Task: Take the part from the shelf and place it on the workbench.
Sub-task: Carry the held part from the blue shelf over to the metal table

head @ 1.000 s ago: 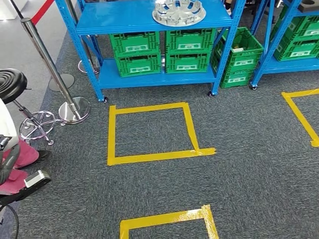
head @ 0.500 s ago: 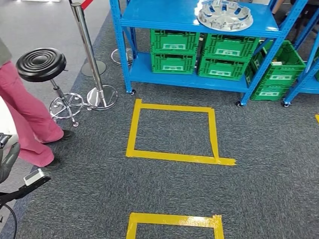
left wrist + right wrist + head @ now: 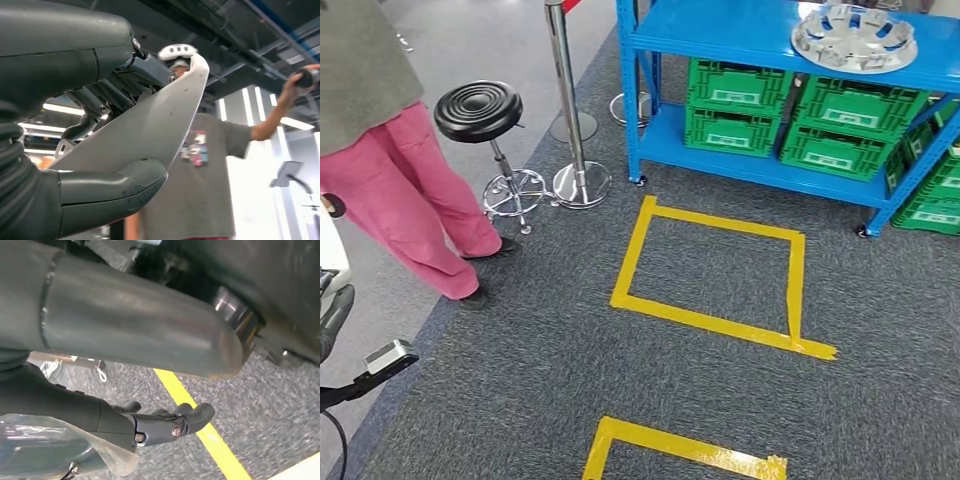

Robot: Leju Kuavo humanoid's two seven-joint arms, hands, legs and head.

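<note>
From my head, the part [image 3: 854, 37] shows at the left edge, beside a person [image 3: 403, 170]. My left hand [image 3: 113, 145] holds it; my right hand [image 3: 166, 425] hangs loosely curled over carpet, empty.

Grey carpet [image 3: 509, 380], yellow tape squares [image 3: 712, 280], black stool [image 3: 478, 105], stanchion [image 3: 573, 110]; ceiling strip lights, apparently.

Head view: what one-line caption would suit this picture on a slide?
A silver wheel cover waits on a blue shelf above green crates, while a person in pink trousers stands beside a black stool.
</note>
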